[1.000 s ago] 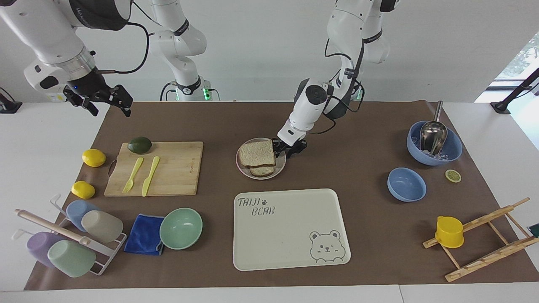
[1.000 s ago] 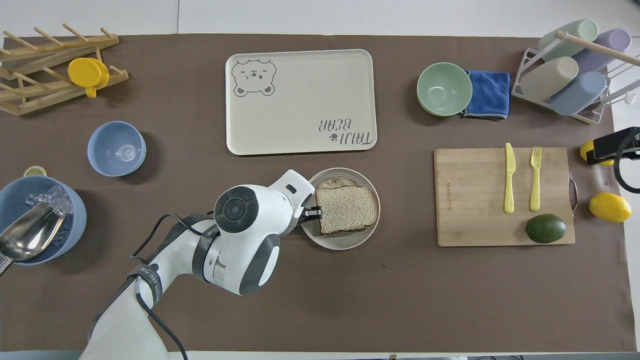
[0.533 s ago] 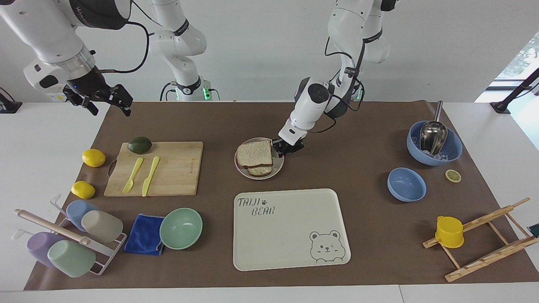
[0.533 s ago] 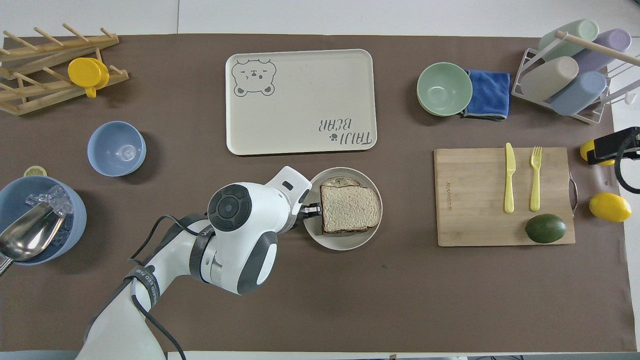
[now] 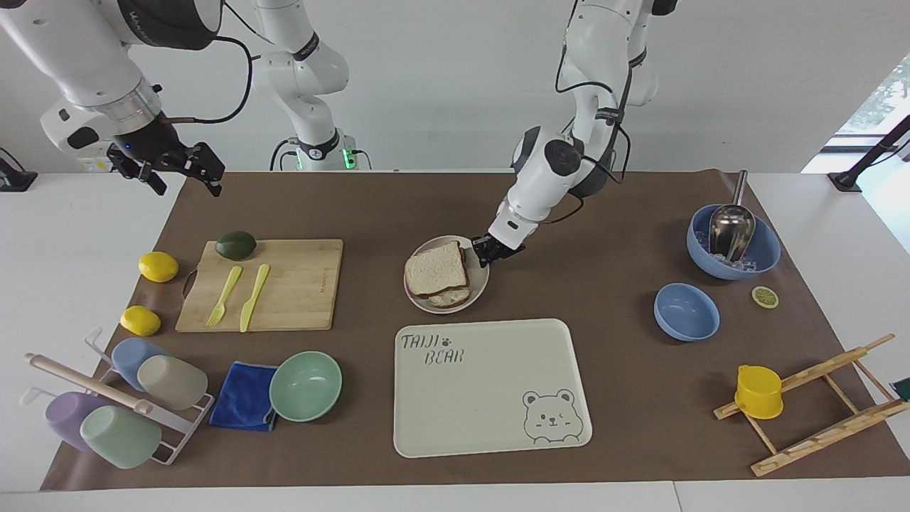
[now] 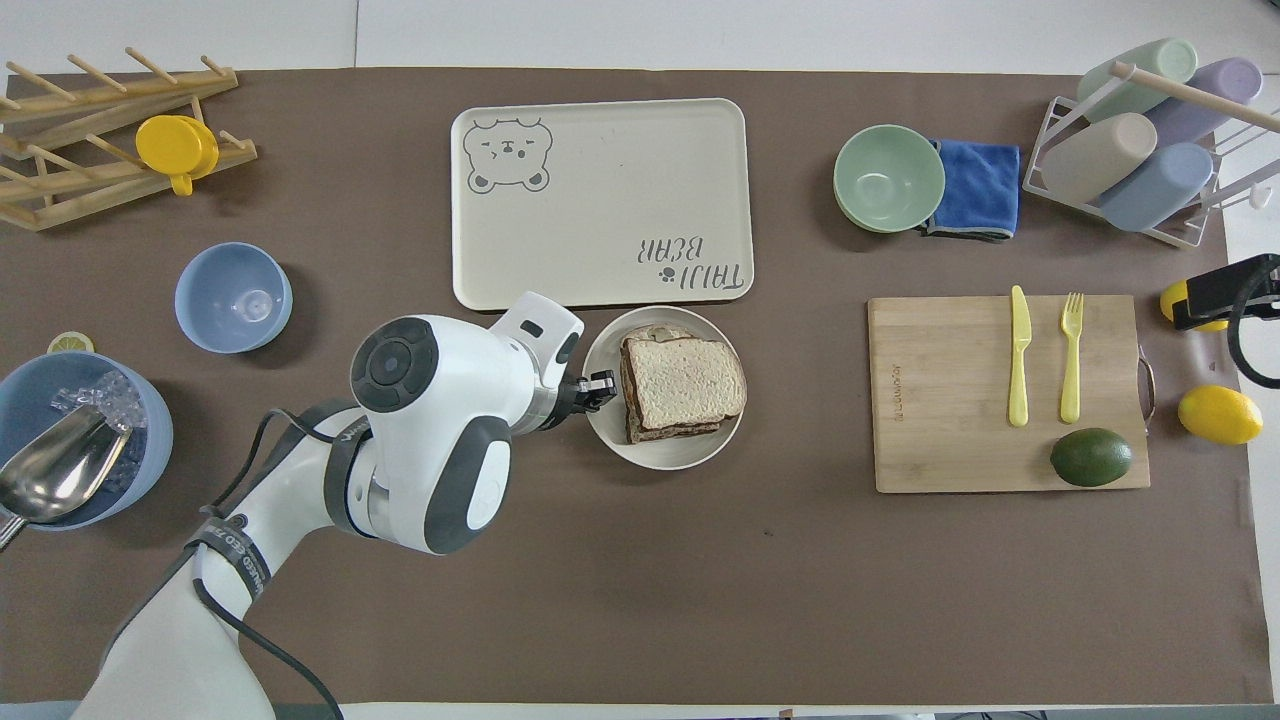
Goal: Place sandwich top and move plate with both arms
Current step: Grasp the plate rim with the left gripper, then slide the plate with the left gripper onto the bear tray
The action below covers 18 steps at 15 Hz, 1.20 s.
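The sandwich top (image 5: 435,269) lies on a stack of slices on the small round plate (image 5: 480,281), in the middle of the brown mat. In the overhead view the top slice (image 6: 688,380) covers most of the plate (image 6: 665,456). My left gripper (image 5: 492,250) is shut on the plate's rim, on the side toward the left arm's end; it also shows in the overhead view (image 6: 598,382). My right gripper (image 5: 182,175) is open and empty, and it waits in the air over the mat's edge at the right arm's end (image 6: 1222,292).
The cream bear tray (image 5: 490,387) lies just farther from the robots than the plate. A cutting board (image 5: 295,284) with knife, fork and avocado lies toward the right arm's end. Two blue bowls (image 5: 686,311) stand toward the left arm's end.
My left gripper has drawn the plate with the sandwich away from the robots, toward the tray, and a little toward the left arm's end. The right arm has not moved.
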Motion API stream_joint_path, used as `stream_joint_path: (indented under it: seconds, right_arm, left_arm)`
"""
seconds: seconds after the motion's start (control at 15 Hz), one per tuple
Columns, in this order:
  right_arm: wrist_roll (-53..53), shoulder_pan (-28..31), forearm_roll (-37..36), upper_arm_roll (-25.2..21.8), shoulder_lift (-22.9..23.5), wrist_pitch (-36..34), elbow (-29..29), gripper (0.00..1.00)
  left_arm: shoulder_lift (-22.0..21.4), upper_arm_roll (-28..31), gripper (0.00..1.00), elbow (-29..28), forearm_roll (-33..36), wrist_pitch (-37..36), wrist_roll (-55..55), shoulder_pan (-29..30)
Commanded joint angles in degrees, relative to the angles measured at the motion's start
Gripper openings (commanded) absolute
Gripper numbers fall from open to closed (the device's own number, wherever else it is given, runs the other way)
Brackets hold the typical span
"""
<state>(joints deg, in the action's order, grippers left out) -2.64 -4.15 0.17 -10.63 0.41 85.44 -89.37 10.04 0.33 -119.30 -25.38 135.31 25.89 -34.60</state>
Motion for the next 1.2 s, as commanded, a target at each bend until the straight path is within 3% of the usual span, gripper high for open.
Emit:
stream_joint_path:
  seconds: [0.0,0.13,0.47,0.8,1.0,1.13]
  right_arm:
    - [1.06,0.10,1.15,0.35,-1.11,0.34,-1.07,1.00]
    - [1.06,0.19,1.15,0.35,-1.11,-0.09,-1.07,1.00]
    - [0.97,0.19,1.24,0.35,-1.20,-0.27,-1.07,1.00]
    - [0.97,0.28,1.15,0.35,-1.20,-0.27,-1.07,1.00]
    - [0.97,0.28,1.15,0.35,-1.20,-0.27,-1.07,1.00]
    - [0.97,0.28,1.24,0.35,-1.20,-0.27,-1.07,1.00]
  left_arm:
    - [0.15,-0.06,0.00,7.56,-0.46,-8.29,0.48,5.23]
    - [1.99,-0.07,0.00,12.66,-0.63,-11.73,0.74,7.61]
    - [6.55,0.11,0.00,20.23,-2.57,-11.39,2.14,11.93]
    - [18.05,1.86,0.00,31.30,-2.39,-11.04,3.99,11.93]
    - [23.61,2.48,0.00,34.92,-2.30,-6.48,5.58,11.93]
    - [24.23,2.48,0.00,34.05,-2.12,-2.27,5.67,11.67]
